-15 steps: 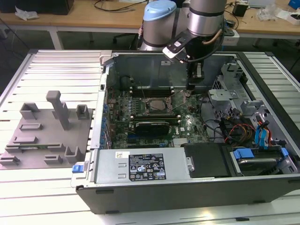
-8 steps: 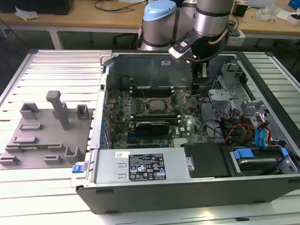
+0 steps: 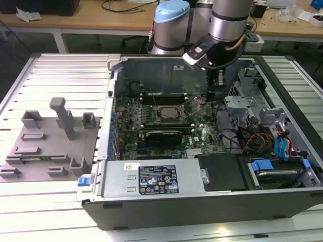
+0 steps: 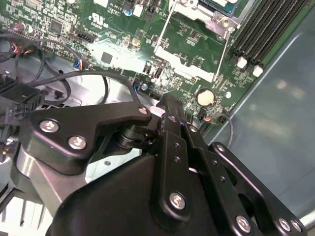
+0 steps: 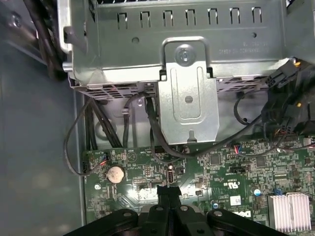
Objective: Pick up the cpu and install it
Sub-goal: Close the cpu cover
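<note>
Well, on the exterior view's left a flat grey plastic fixture plate (image 3: 45, 146) with upright posts and shallow slots lies on the ribbed white metal table (image 3: 65, 75). Just to its right stands the open dark-grey metal computer case (image 3: 202, 209), its near wall carrying a printed label (image 3: 157, 180). Inside it lies the green motherboard (image 3: 151, 136), and toward the far side of that board sits the square black-and-metal processor socket (image 3: 169, 113). Its silver load frame (image 4: 192, 54) is swung open on the right side, seen in the second wrist view with the green board showing through it, near the long black memory slots (image 4: 261, 29). The socket's middle looks a dull grey, and I cannot tell whether that is the cpu lying in place or the bare socket.

Right of the socket, my black gripper (image 3: 208, 96) (image 4: 167, 105) (image 5: 170, 192) hangs low over the motherboard's right edge, pointing down. Both wrist views show my two fingers (image 5: 162, 194) drawn together, tip against tip. A round silver coin battery (image 4: 205, 97) (image 5: 115, 173) sits on the board just beside my fingertips; I cannot tell whether they touch the board.

Further right stands a folded silver sheet-metal drive cage (image 3: 239, 103) (image 5: 189, 93) with black cables (image 5: 147, 128) running under it, and at the near right corner are bright blue plastic drive tabs (image 3: 262, 165).
</note>
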{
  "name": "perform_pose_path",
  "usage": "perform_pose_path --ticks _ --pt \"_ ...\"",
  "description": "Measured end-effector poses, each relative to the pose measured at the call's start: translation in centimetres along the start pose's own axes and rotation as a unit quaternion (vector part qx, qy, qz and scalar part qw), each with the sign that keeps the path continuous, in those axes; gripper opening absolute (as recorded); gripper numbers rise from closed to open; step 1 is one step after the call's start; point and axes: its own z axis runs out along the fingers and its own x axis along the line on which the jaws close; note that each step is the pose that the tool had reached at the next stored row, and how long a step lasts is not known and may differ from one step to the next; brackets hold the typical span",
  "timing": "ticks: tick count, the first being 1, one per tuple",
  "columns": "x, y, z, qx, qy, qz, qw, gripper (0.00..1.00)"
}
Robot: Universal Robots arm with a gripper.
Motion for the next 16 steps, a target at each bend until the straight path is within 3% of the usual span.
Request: perform_pose_path --ticks 8,16 --pt "0.05 -0.07 1.76 0.0133 -0.001 0.0 0.9999 0.11" --pt "0.12 0.3 3.03 0.0271 -0.0021 -0.001 0.9996 0.11"
